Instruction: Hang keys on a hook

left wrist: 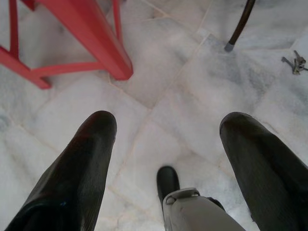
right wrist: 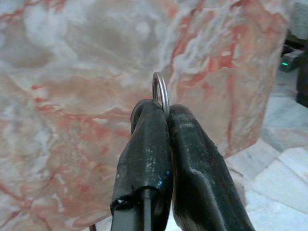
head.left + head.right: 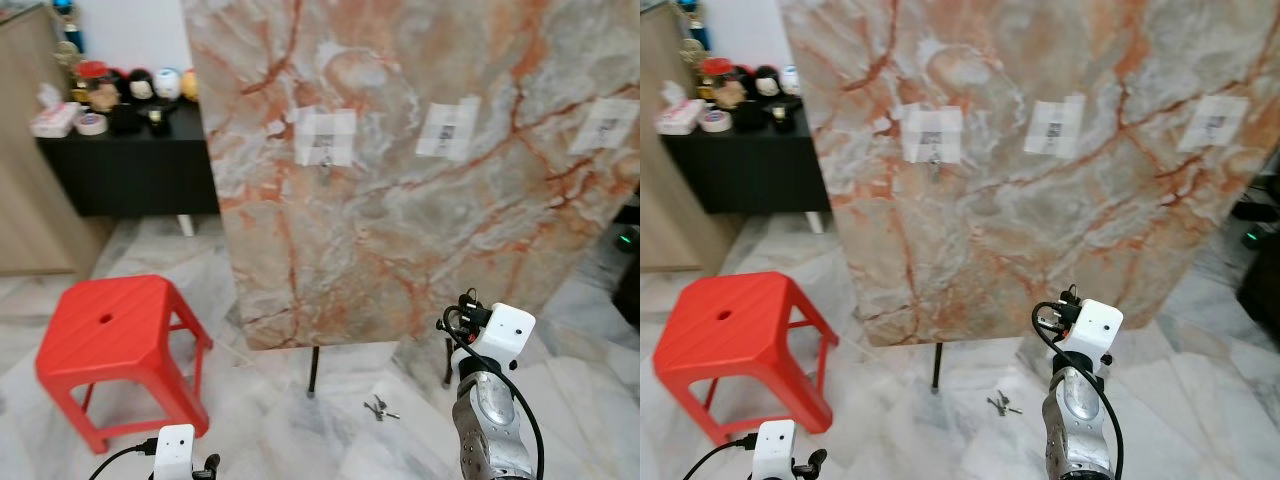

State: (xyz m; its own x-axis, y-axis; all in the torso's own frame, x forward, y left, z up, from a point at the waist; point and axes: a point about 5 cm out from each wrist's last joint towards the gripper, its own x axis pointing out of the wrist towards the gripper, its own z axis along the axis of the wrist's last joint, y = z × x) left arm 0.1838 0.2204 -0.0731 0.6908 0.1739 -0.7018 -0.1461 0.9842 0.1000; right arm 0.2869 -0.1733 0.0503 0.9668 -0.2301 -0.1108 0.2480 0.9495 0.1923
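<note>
My right gripper (image 2: pixel 163 109) is shut on a silver key ring (image 2: pixel 160 92), whose loop sticks out above the fingertips. It is raised in front of the lower part of the marble board (image 3: pixel 400 200); what hangs from the ring is hidden. A key already hangs under the left white tape patch (image 3: pixel 325 135), and two more patches (image 3: pixel 447 128) (image 3: pixel 605 125) lie to the right. A bunch of keys (image 3: pixel 380 408) lies on the floor below the board. My left gripper (image 1: pixel 166 125) hangs open and low over the floor.
A red plastic stool (image 3: pixel 110 335) stands at the left. The board rests on thin black legs (image 3: pixel 313 372). A black cabinet (image 3: pixel 130 165) with jars and tape rolls is behind at the left. Marble tile floor (image 3: pixel 300 430) lies ahead.
</note>
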